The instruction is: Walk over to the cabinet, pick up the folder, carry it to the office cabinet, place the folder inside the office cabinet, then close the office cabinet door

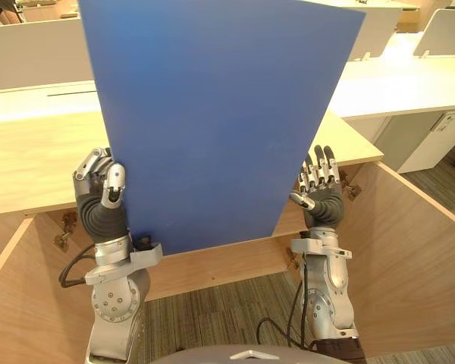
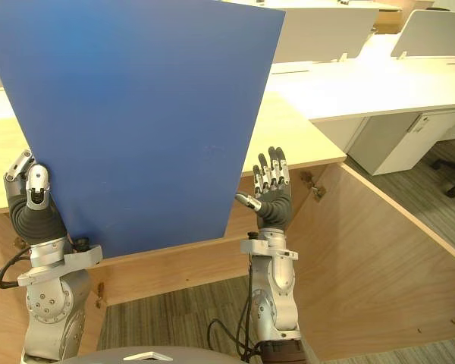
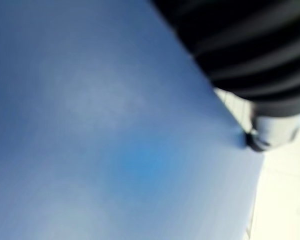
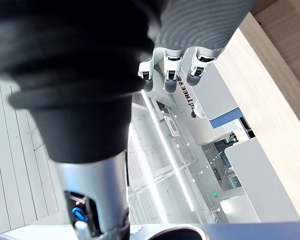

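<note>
In the left eye view, one blue folder (image 1: 212, 114) stood upright over the wooden cabinet (image 1: 30, 163). The left hand (image 1: 102, 193) was clenched on its lower corner, and the right hand (image 1: 318, 189) was just beside it. The right wrist view showed that hand's fingers (image 4: 172, 75) straight and released.

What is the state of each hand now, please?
Left hand: shut on the blue folder.
Right hand: open, beside the folder.

Left robot hand (image 1: 100, 186) pinches the folder (image 1: 212, 114); right robot hand (image 1: 321, 199) stands upright, fingers straight.
</note>
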### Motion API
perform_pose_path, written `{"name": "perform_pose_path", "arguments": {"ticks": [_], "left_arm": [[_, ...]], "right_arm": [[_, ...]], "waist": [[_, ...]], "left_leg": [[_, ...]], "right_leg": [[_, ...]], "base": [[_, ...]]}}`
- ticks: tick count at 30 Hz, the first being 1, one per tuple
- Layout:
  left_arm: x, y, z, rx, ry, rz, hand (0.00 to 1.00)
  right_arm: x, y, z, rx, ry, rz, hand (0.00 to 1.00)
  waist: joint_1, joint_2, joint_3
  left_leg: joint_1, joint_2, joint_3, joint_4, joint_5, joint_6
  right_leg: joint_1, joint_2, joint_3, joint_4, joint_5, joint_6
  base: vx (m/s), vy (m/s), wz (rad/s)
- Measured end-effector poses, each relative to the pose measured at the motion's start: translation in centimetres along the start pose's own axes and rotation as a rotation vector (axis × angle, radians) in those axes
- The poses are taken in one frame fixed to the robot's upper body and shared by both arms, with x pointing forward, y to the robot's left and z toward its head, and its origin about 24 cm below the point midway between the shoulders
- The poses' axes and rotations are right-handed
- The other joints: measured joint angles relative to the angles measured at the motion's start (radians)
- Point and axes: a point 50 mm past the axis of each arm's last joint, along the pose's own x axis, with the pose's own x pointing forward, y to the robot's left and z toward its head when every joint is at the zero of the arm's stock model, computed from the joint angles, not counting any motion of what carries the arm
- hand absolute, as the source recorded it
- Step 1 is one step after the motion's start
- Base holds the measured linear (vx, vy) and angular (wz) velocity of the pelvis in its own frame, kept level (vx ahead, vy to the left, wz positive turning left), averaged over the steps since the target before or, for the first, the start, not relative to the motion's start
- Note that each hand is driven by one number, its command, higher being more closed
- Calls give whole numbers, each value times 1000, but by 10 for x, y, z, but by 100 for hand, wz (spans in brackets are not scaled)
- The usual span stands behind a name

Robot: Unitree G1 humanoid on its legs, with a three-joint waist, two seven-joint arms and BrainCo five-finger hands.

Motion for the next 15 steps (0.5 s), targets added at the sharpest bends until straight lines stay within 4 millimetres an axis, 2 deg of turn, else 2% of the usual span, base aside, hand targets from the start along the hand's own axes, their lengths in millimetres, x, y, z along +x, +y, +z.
{"name": "perform_pose_path", "arguments": {"ticks": [9, 15], "left_arm": [[2, 6, 1, 96, -30, -13, 100], [3, 16, -6, 185, -16, -7, 100]], "right_arm": [[0, -5, -1, -101, 20, 28, 0], [-3, -25, -10, -164, 81, -40, 0]], "waist": [[-1, 0, 0], [-1, -1, 1]], "left_leg": [[-1, 0, -1, 0, 0, 0], [-1, -1, -2, 0, 1, 0]], "right_leg": [[0, 0, -4, 0, 0, 0], [0, -1, -6, 0, 0, 0]], "base": [[0, 0, 0], [0, 0, 0]]}}
